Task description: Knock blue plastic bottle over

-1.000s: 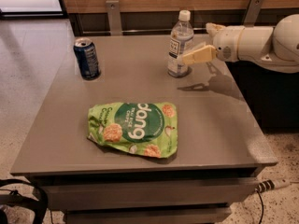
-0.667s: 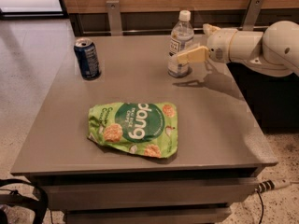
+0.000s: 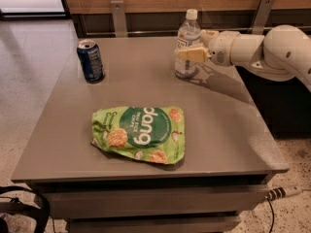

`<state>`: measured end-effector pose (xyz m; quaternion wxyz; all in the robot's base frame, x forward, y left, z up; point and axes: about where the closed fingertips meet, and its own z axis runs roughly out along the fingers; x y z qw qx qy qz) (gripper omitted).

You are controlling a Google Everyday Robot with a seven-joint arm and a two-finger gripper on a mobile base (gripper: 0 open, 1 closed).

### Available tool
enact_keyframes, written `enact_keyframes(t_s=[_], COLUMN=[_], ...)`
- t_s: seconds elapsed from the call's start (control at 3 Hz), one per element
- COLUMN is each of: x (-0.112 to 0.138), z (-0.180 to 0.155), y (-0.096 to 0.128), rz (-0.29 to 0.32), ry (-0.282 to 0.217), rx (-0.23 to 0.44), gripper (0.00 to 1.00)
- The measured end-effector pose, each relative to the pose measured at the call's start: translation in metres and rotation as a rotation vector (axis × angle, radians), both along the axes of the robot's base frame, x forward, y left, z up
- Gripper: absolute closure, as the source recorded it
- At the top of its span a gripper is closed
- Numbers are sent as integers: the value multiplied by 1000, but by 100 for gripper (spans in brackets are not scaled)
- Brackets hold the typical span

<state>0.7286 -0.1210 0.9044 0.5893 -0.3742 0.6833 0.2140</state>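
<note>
Camera view: the grey table (image 3: 221,115) fills the frame, and you see it from its front edge.

- Blue plastic bottle (image 3: 188,33): it stands upright at the back of the table, right of centre, with its white cap (image 3: 192,14) on. The label faces you and is partly covered.
- Gripper (image 3: 193,45): it sits at the bottle, at label height, on the end of the white arm (image 3: 272,50) that reaches in from your right edge of the frame.
- Fingers (image 3: 192,54): they stand apart. The nearer tan one lies across the front of the bottle's label, with its tip at the label's left edge. The farther one shows only as a short stub by the bottle's right shoulder.
- Contact: the near finger overlaps the bottle and looks to be touching it. From this angle you cannot be sure it presses the plastic rather than sitting just in front. The gripper is not clamped on anything.
- Dark blue soda can (image 3: 90,60): it stands upright near the back left of the table, well apart from the bottle and the gripper.
- Green snack bag (image 3: 141,132): it lies flat at the middle front of the table, printed side up, clear of both the can and the bottle.

The arm casts a shadow on the tabletop to the right of the bottle's base.
</note>
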Motion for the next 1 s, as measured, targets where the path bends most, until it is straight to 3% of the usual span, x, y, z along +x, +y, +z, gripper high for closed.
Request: enact_keyframes(t_s=[0.67, 1.0], x=[0, 3], z=[-1, 5], y=[5, 14], rz=[8, 43], ry=[1, 4], rx=[1, -75], gripper=[80, 100])
